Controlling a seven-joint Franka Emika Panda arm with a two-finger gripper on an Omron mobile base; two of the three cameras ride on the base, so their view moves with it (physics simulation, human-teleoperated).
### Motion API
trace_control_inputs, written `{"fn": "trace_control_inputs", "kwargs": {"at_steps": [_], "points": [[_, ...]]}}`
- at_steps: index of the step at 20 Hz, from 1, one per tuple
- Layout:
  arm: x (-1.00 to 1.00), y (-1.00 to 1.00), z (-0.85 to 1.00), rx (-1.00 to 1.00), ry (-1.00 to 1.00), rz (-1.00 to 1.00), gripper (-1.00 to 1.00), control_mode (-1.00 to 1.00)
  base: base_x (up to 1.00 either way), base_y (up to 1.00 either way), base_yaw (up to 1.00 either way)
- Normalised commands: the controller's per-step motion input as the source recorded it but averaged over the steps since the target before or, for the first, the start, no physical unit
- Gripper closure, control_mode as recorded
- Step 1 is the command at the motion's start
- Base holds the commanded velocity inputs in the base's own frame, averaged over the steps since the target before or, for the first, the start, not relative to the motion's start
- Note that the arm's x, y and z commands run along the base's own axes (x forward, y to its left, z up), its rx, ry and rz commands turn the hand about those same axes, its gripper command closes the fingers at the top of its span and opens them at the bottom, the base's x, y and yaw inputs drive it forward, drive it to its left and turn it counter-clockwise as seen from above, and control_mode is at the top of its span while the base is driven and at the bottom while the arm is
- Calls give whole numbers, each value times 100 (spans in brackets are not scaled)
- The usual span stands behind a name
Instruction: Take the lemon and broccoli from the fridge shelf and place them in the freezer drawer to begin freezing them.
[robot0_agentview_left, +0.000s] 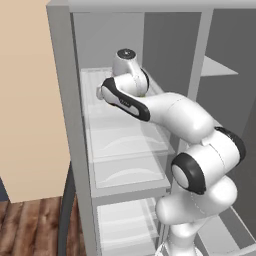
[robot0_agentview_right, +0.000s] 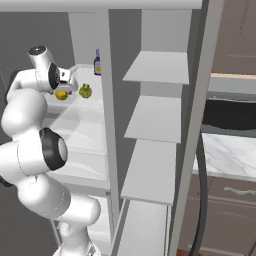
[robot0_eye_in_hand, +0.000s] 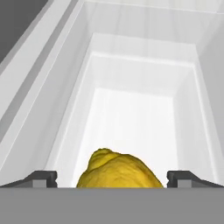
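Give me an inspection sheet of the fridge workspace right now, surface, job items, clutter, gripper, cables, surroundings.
Surface: the fridge shelf, whitish and translucent, sits high in the left compartment.
Job's things: the lemon lies between the gripper's fingertips in the hand view; the broccoli rests on the shelf just beside it. No freezer drawer identified.
Clutter: a dark bottle stands at the back of the shelf.
Gripper: the gripper is open, one fingertip on each side of the lemon, not closed on it.
Cables: a dark cable curves down beside the fridge.
Surroundings: plain grey shelves in the right compartment; a marble counter farther right; wood floor at lower left.
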Motion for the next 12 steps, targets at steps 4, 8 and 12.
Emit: {"fn": "trace_control_inputs", "kwargs": {"at_steps": [4, 8, 12], "points": [[3, 0, -21, 0, 0, 0, -100, -100, 0, 0, 0], [1, 0, -45, -2, 0, 0, 100, -100, 0, 0, 0], [0, 0, -43, -1, 0, 0, 100, -100, 0, 0, 0]]}}
